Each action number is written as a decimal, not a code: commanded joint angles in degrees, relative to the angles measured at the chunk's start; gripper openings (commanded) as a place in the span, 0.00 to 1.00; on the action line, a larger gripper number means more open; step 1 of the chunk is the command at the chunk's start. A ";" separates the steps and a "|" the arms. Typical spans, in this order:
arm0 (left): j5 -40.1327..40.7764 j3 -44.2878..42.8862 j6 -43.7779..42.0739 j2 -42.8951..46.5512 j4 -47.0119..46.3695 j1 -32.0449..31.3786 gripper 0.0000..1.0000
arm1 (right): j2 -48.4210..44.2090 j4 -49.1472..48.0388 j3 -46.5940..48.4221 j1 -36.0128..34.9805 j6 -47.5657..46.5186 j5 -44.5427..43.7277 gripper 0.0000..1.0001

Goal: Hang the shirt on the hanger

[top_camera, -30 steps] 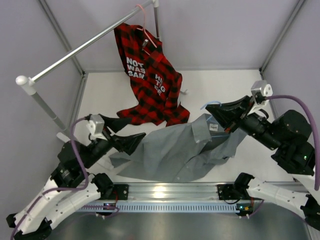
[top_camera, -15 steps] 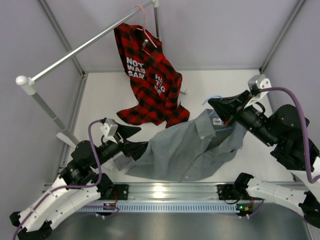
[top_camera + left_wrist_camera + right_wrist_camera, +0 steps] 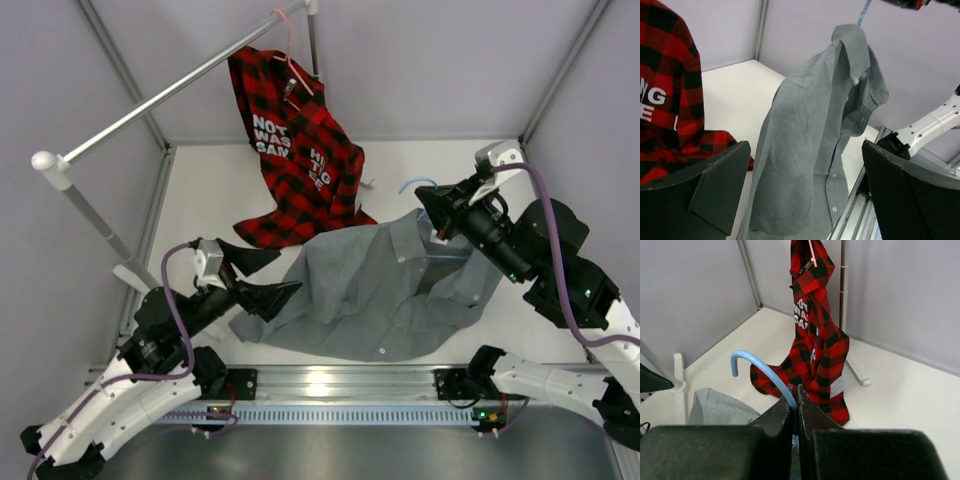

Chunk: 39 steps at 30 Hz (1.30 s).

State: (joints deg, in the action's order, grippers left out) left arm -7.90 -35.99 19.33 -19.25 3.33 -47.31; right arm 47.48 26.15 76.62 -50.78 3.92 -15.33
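The right fingers (image 3: 775,425) are pressed shut on the neck of the hanger (image 3: 757,365), just below its light-blue hook, and over the last second that arm has drawn the hook back toward the far side of the table (image 3: 210,200). The shirt (image 3: 370,290) has followed. It now hangs from the hanger by its collar and slopes down toward the near rail, with its lower hem and left side trailing onto the table instead of lying bunched. From the left wrist view the grey fabric hangs in one long fold, with the collar at the top and the open button placket on the side facing the camera. The hanger's frame is hidden inside the cloth, so I cannot tell whether both shoulders sit on it. The left fingers (image 3: 715,185) stand wide apart and hold nothing. They have shifted a little toward the shirt's left edge and now point at it from just beside it. This suggests the move is exposing the loose side, and the left arm is probably lining up to take that edge and pull the shoulder over the frame. The red plaid shirt (image 3: 300,150) hangs behind on the rack, apart from all this.
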 commanded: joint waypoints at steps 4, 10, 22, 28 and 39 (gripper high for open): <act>4.72 6.01 -2.89 -4.39 -9.57 -0.06 0.96 | -0.73 -4.35 2.13 -0.37 -0.94 1.09 0.00; 14.41 8.82 -4.48 -7.91 -13.78 -0.06 0.79 | -1.43 -4.35 3.10 -0.37 -0.76 3.91 0.00; 30.02 10.06 0.88 -7.13 -14.33 -0.06 0.00 | -4.50 -5.50 0.55 -0.46 -0.58 2.07 0.00; 38.50 8.21 2.20 -5.37 -10.01 0.02 0.00 | -7.67 -5.85 -1.73 -0.37 -1.46 -1.89 0.00; 29.61 1.28 -3.07 -9.93 -10.55 0.02 0.00 | -1.96 -6.29 3.71 -0.28 0.03 3.03 0.00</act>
State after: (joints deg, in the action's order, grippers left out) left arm 23.18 -29.26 19.11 -28.03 -6.26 -47.42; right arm 44.31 24.73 76.64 -50.78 3.64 -13.50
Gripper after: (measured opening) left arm 0.010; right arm 0.005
